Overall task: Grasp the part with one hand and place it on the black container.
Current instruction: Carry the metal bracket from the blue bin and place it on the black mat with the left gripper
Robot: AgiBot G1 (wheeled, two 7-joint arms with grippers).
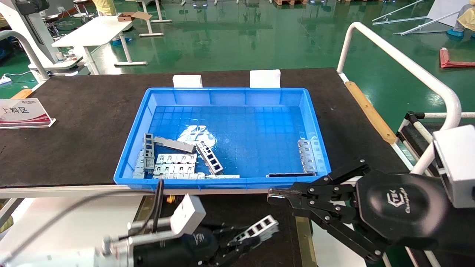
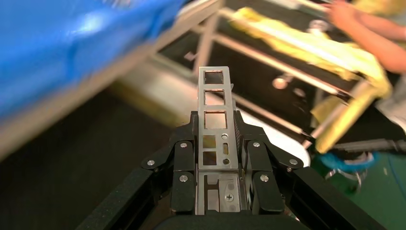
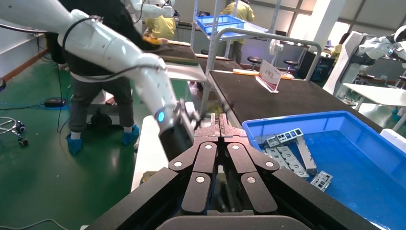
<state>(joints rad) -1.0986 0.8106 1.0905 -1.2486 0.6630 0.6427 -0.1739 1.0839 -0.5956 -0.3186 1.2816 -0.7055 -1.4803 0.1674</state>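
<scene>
1. Tabletop mat, large and black (image 1: 74, 122), carries a bright blue plastic bin with a grid floor (image 1: 230, 98), which holds loose silver-grey metal pieces.
2. Right gripper (image 1: 272, 196), black, hovers just in front of the bin's near wall, its fingers (image 3: 219, 128) pressed together on nothing.
3. Left gripper (image 1: 243, 243) sits low, in front of the table, over a dark surface.
4. Its fingers (image 2: 184, 160) clamp a short silver-grey metal channel bar with rectangular windows (image 2: 216, 122), which sticks out beyond the fingertips.

part (image 1: 259, 227) before blue bin (image 1: 315, 122), above black container (image 1: 222, 207); spare parts (image 1: 174, 163) in bin.
</scene>
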